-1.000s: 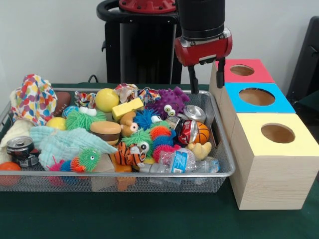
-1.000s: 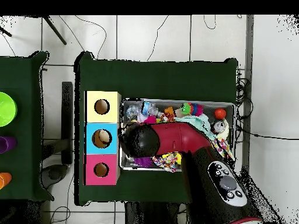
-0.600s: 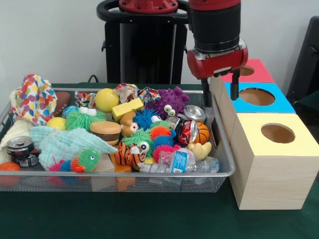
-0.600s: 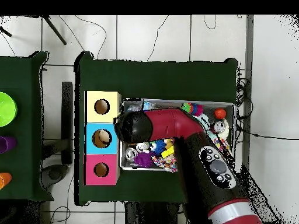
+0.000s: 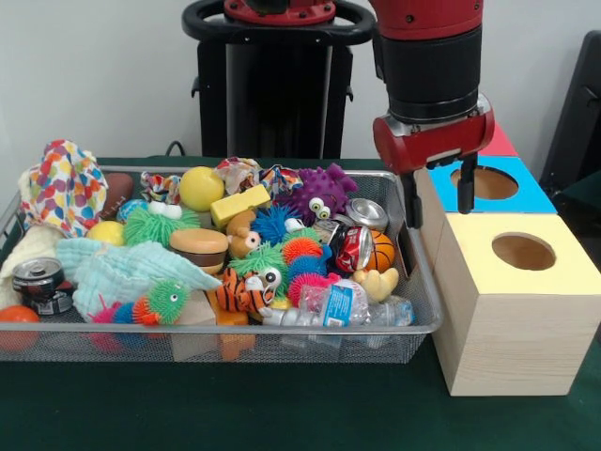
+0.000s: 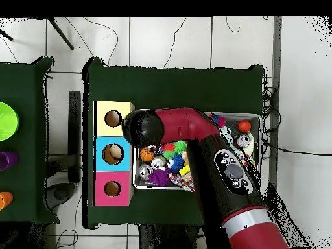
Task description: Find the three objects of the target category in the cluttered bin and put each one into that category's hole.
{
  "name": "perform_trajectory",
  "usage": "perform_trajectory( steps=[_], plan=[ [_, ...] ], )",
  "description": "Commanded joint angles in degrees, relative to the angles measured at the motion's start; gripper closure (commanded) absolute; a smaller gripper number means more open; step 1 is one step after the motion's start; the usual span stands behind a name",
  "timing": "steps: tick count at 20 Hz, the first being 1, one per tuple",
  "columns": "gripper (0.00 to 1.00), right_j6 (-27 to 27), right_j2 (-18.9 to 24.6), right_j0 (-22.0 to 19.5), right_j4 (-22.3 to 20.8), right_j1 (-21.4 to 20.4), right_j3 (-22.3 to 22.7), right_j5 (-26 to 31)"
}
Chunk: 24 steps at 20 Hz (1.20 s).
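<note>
End effector (image 5: 439, 201) spread wide and empty, hanging over the seam between the wire bin (image 5: 424, 282) and the blue box (image 5: 526, 194), one finger (image 5: 411, 201) inside the bin's right wall, the other above the blue box's front edge. Below, piled in the bin: crushed can (image 5: 354, 247), small basketball (image 5: 380, 251), plastic bottle (image 5: 352, 305). Beside the bin on the green surface (image 5: 282, 404): yellow box (image 5: 516, 310) nearest, pink box (image 5: 498, 141) farthest.

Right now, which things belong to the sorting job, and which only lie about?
Job: gripper, open and empty; wire bin; yellow box, blue box and red box, each with its hole.

Lying about: green bowl; cables on the floor.
</note>
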Motion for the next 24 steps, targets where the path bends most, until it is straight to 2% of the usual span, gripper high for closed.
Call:
perform_trajectory(
  steps=[1,12,17,24],
  plan=[
    [0.0,-8.24,2.6,-1.39,-2.55,1.55,-4.96,8.56],
    [0.0,-11.1,3.36,-2.87,-3.18,1.12,-5.94,11.04],
    [0.0,-11.73,3.52,-3.57,-3.85,0.83,-4.82,11.12],
    [0.0,-12.14,3.48,-5.44,-5.64,1.24,-1.62,8.25]
  ],
)
